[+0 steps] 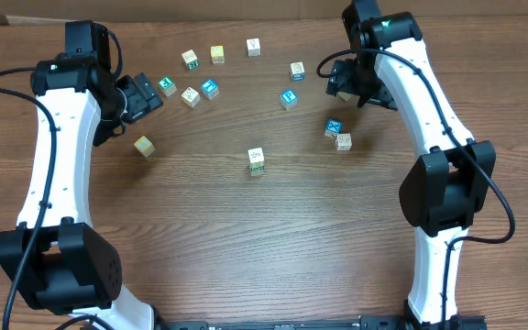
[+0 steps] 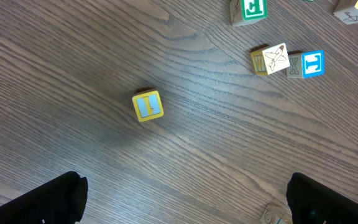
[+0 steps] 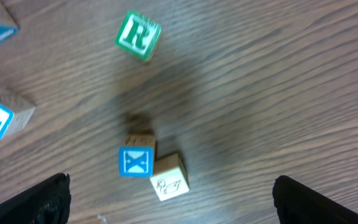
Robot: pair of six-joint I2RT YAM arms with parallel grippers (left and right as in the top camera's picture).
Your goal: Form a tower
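The overhead camera looks straight down from high above on the whole desk (image 1: 246, 229), both arms in frame. The left wrist camera faces down close over the desk, its jaws at the lower corners. Its yellow cube (image 2: 148, 105) is the yellow cube (image 1: 144, 145) at overhead's left. The right wrist camera, equally near, shares the blue X cube (image 3: 136, 162), right of centre overhead.

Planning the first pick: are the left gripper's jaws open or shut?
Open: the left gripper has its fingers far apart, only bare table between.
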